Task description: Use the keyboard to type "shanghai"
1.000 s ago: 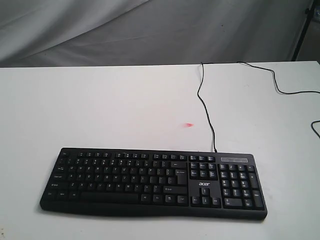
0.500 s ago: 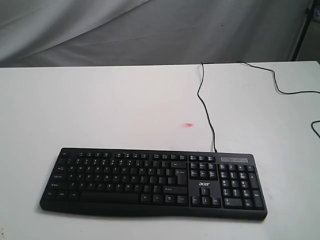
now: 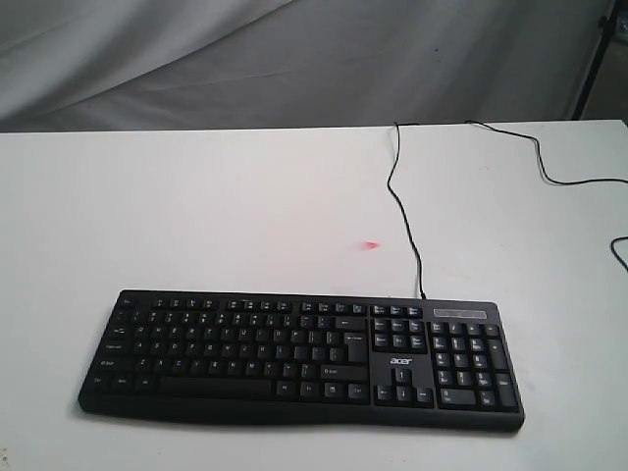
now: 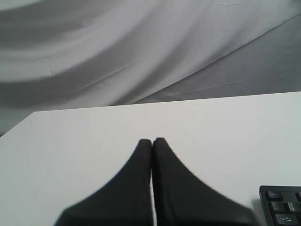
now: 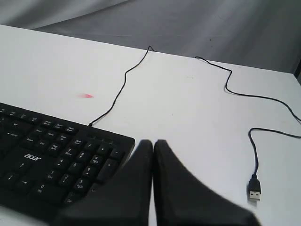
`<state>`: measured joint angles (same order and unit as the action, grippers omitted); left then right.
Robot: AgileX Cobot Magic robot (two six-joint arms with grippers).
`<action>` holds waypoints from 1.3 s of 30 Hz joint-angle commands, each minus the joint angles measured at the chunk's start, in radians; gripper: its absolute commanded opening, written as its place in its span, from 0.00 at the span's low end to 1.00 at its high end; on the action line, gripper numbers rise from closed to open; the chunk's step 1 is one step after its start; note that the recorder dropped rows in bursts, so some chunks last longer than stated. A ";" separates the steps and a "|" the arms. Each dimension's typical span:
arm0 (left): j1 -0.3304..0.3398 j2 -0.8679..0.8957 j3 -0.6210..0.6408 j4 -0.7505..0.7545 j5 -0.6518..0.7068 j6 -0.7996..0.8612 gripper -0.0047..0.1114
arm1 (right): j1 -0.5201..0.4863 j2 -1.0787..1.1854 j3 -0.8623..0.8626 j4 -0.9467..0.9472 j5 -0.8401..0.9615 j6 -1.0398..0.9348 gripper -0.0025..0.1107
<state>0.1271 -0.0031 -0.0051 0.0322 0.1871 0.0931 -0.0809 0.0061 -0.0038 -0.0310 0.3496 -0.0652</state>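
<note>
Status: no key is under contact, and I judge typing not yet begun. The Acer keyboard [image 3: 294, 358] lies flat on the white surface [image 3: 196, 206], near its front edge, number pad to the right. Its cable [image 3: 397, 196] runs back from the rear edge. A small red mark [image 3: 370, 245] sits on the surface behind the keyboard, apart from it.

The left fingers [image 4: 134, 188] are pressed together, holding nothing, above bare surface with only a keyboard corner in the wrist view. The right fingers [image 5: 129, 188] are likewise closed and empty, poised by the number-pad end. A loose USB plug [image 5: 254, 187] lies well clear of them. Neither arm appears in the exterior view.

Step in hand: reach the "s" key. I recommend the left arm, since the letter block lies on its side. I would keep the fingers closed as one narrow tip, descend vertically on the key's centre, press briefly and lift clear. Key legends are too small to read here, so I would confirm the key from the wrist view before descending.
</note>
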 commanded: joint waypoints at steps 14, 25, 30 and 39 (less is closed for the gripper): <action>-0.004 0.003 0.005 -0.001 -0.004 -0.003 0.05 | -0.004 -0.006 0.004 -0.006 -0.234 -0.001 0.02; -0.004 0.003 0.005 -0.001 -0.004 -0.003 0.05 | -0.004 -0.006 0.004 -0.006 -0.506 -0.001 0.02; -0.004 0.003 0.005 -0.001 -0.004 -0.003 0.05 | -0.004 -0.006 0.004 -0.006 -0.552 -0.001 0.02; -0.004 0.003 0.005 -0.001 -0.004 -0.003 0.05 | -0.004 -0.006 0.004 -0.006 -0.547 -0.001 0.02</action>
<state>0.1271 -0.0031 -0.0051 0.0322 0.1871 0.0931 -0.0809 0.0061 -0.0038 -0.0310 -0.1826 -0.0652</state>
